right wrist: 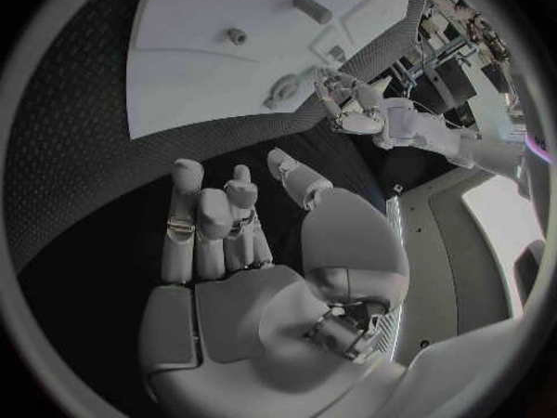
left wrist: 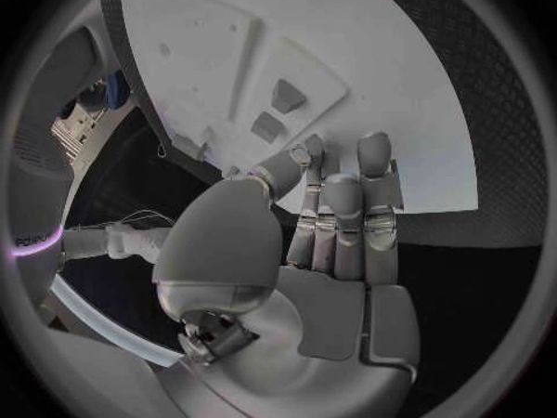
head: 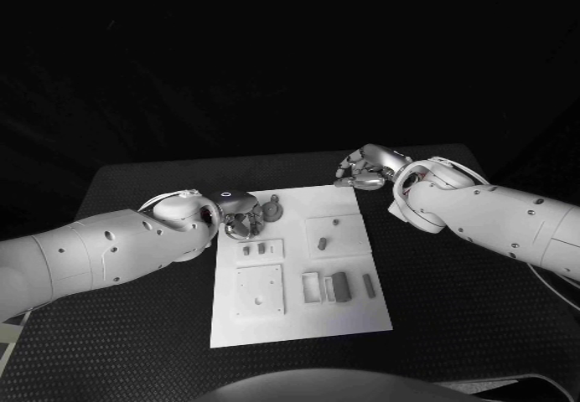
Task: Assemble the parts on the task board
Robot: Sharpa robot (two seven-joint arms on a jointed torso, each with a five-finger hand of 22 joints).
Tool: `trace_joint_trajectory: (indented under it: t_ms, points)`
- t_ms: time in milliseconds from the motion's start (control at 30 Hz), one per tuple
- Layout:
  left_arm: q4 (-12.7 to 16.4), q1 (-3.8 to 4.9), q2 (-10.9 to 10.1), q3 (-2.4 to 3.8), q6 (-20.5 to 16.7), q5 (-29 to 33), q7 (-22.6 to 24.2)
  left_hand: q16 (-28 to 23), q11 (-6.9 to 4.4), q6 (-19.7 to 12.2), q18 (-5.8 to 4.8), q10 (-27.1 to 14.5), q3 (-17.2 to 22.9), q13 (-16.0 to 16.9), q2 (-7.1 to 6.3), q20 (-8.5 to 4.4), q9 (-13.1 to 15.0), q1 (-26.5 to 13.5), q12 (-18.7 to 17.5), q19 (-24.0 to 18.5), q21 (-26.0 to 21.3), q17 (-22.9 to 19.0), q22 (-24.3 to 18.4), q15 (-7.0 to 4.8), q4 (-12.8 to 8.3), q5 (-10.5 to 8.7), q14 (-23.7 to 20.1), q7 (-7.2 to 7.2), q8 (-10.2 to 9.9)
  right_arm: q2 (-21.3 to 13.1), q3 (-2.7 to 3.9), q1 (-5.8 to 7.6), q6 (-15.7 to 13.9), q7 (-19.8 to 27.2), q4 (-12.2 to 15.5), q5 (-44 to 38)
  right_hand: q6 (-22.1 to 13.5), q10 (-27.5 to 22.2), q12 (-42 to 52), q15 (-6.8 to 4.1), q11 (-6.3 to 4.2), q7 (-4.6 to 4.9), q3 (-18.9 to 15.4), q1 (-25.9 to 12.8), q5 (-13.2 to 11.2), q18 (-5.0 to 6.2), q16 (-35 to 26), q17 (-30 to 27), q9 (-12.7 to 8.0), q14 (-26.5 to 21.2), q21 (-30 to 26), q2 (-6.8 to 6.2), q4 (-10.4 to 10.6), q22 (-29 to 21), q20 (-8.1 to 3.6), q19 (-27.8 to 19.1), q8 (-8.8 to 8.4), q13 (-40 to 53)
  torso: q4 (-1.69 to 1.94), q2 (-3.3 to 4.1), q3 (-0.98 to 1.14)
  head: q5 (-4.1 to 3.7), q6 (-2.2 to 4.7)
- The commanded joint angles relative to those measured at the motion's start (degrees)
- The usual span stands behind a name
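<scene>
**Two hands at the far end of the task board, parts lying on it**

Nearest the head camera, the near edge of the white task board (head: 302, 331) lies on the black table (head: 471, 335), the board running away from the robot at a slight tilt. On its near half sit a square plate with small holes (head: 259, 291) toward the left side, and beside it a row of upright-lying pieces: a pale frame-like piece (head: 312, 286), a dark bar (head: 339, 286) and a thin grey strip (head: 369, 286). Farther up, a small panel (head: 260, 248) carries two small dark parts, and a second square panel (head: 335, 231) carries two dark parts (head: 323, 244). A keyhole-shaped grey part (head: 273, 207) lies near the board's far left corner.

The left hand (head: 240, 214) is over the board's far left edge, just beside the keyhole-shaped part. In the left wrist view the left hand (left wrist: 330, 228) has its fingers extended side by side above the board's surface; the hand is nearly closed, most likely on a small part.

The right hand (head: 364, 171) is at the board's far right corner, over the table. In the right wrist view the right hand (right wrist: 226, 223) shows fingers loosely bent over the black table, thumb apart, holding nothing.
</scene>
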Motion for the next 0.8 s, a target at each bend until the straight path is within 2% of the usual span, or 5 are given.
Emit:
trace_joint_trajectory:
  t_ms: [33, 267, 300, 367, 800]
  points:
    - [0.04, -0.22, 0.04, -0.16, 0.92, 0.85, 0.13, -0.20, 0.07, -0.38, 3.51, -0.13, 0.05, -0.05, -0.41, 0.00, -0.03, -0.05, -0.15, -0.03, -0.21, 0.06, 1.04, 0.39, 0.00, 0.25, -0.18, -0.16, -0.18, 0.03, 0.02, -0.04, 0.69, 0.28, -0.01, 0.00, 0.91, -0.31, 0.06, -0.02, 0.16, 1.19, 0.15, -0.35, 0.11, 0.73, -0.35, 0.09, 0.07, 0.54, -0.32, 0.27, -0.18, 1.09, -0.02, 0.09, -0.24, -0.06, 0.01, 0.00, 0.01, -0.11, -0.02]
    - [0.15, -0.22, 0.08, -0.16, 0.75, 0.86, -0.51, -0.20, 0.07, -0.38, 3.51, -0.13, 0.05, -0.05, -0.41, 0.00, -0.03, -0.05, -0.15, -0.03, -0.21, 0.06, 1.04, 0.39, 0.00, 0.25, -0.18, -0.16, -0.18, -0.01, 0.02, -0.07, 0.67, 0.28, -0.17, 0.01, 0.91, -0.31, 0.06, -0.02, 0.16, 1.19, 0.17, -0.34, 0.11, 0.73, -0.35, 0.09, 0.08, 0.54, -0.32, 0.26, -0.20, 1.09, -0.03, 0.09, -0.26, -0.07, -0.04, 0.00, 0.01, -0.12, 0.01]
    - [0.14, -0.22, 0.10, -0.16, 0.68, 0.86, -0.53, -0.25, 0.48, -1.92, 3.47, -1.58, -0.59, -0.38, -1.63, 0.18, -0.39, -0.80, -0.88, -0.14, -0.28, 0.05, 1.04, 0.70, 0.08, 0.34, -0.32, 0.46, -1.02, -0.01, 0.02, -0.07, 0.67, 0.28, -0.21, 0.01, 0.91, -0.31, 0.06, -0.02, 0.16, 1.19, 0.17, -0.34, 0.11, 0.73, -0.35, 0.09, 0.08, 0.54, -0.32, 0.26, -0.20, 1.09, -0.03, 0.10, -0.26, -0.07, -0.03, 0.00, 0.00, -0.17, -0.01]
    - [0.11, -0.22, 0.10, -0.16, 0.53, 0.86, -0.62, -0.24, 0.73, -2.71, 3.71, -2.21, -0.72, -0.46, -1.85, 0.49, -0.55, -0.83, -0.93, -0.24, -0.41, 0.09, 0.99, 1.01, 0.11, 0.26, -0.46, 0.91, -1.38, -0.03, 0.02, -0.07, 0.66, 0.28, -0.23, 0.03, 0.91, -0.31, 0.06, -0.02, 0.16, 1.19, 0.17, -0.34, 0.11, 0.73, -0.35, 0.09, 0.09, 0.54, -0.32, 0.25, -0.20, 1.09, -0.03, 0.09, -0.26, -0.07, -0.01, 0.01, -0.01, -0.21, 0.00]
    - [-0.02, -0.22, -0.02, -0.15, -1.10, 0.86, -0.72, -0.35, 1.23, -3.71, 4.23, -3.72, -0.91, -0.56, -2.26, 1.09, -0.65, -0.90, -0.80, -0.48, -0.81, 0.12, 0.92, 1.51, 0.25, 0.28, -0.96, 1.12, -1.59, -0.08, 0.02, -0.08, 1.03, 0.22, -0.18, 0.03, 0.90, -0.31, 0.06, -0.01, 0.16, 1.20, 0.18, -0.35, 0.11, 0.73, -0.36, 0.09, 0.09, 0.54, -0.33, 0.26, -0.20, 1.09, -0.03, 0.09, -0.28, -0.08, 0.02, 0.01, -0.03, -0.19, 0.05]
